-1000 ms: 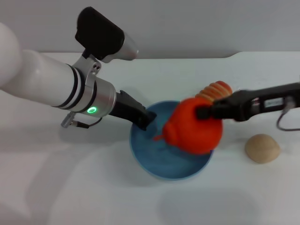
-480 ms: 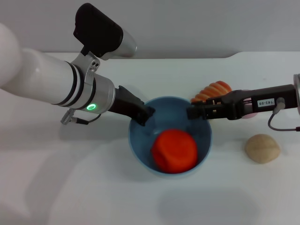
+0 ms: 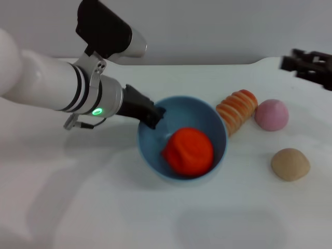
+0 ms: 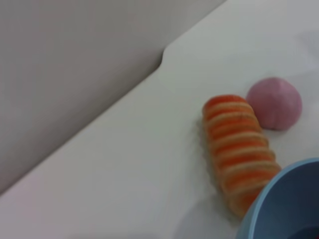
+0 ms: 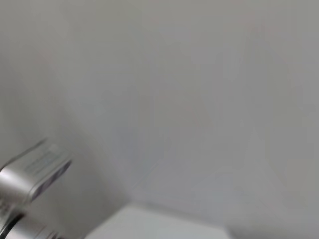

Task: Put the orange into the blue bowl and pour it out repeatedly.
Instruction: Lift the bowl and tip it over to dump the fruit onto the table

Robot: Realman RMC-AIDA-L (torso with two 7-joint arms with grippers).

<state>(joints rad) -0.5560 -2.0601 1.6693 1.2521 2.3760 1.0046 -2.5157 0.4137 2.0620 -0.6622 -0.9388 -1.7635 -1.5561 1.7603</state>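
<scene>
The white surface [image 3: 218, 223] under me runs wide, with bare room toward its near edge and toward its left side. My left arm reaches across it from the left side, and my left fingers [image 3: 151, 116] pinch the rim of the smooth light-blue round bowl [image 3: 153, 158], one finger inside the wall and one outside as far as I can judge. The bowl sits near the middle of the surface, tipped slightly. The bright red-orange round fruit [image 3: 189, 151] lies inside it, against the wall farther from my left fingers.

My right fingers [image 3: 306, 66] hang over the far right corner of the surface, well apart from everything, holding nothing; whether they are spread I cannot tell.

I judge the placing step done and the pour next: I must tilt the bowl by its rim until the orange rolls out. The open near side is the better spill direction, because just beside the bowl toward the far right lies the striped orange-and-cream loaf [image 3: 236, 110], then a pink ball [image 3: 271, 114], and a tan ball [image 3: 290, 164] nearer the right edge.
</scene>
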